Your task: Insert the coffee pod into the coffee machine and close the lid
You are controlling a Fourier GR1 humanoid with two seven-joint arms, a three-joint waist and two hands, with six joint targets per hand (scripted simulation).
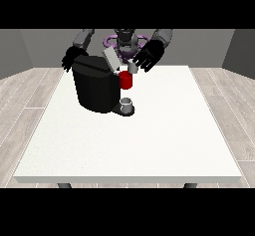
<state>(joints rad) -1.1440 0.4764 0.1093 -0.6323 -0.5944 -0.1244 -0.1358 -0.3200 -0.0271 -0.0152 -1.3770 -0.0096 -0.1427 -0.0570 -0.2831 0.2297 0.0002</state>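
Observation:
A black coffee machine [94,88] stands on the white table [149,135] at the far left of centre, with a red front part [126,80] and its grey lid [111,58] tilted up. A small grey coffee pod [133,68] sits just above the red part, at the fingertips of the hand at the view's right [148,56], whose fingers curve down over it. The hand at the view's left [71,58] hangs behind the machine's far left corner, partly hidden by it, with fingers pointing down.
A small grey cup [127,103] stands on the machine's base plate below the red part. The table's near edge runs along the bottom of the view, with grey floor on both sides.

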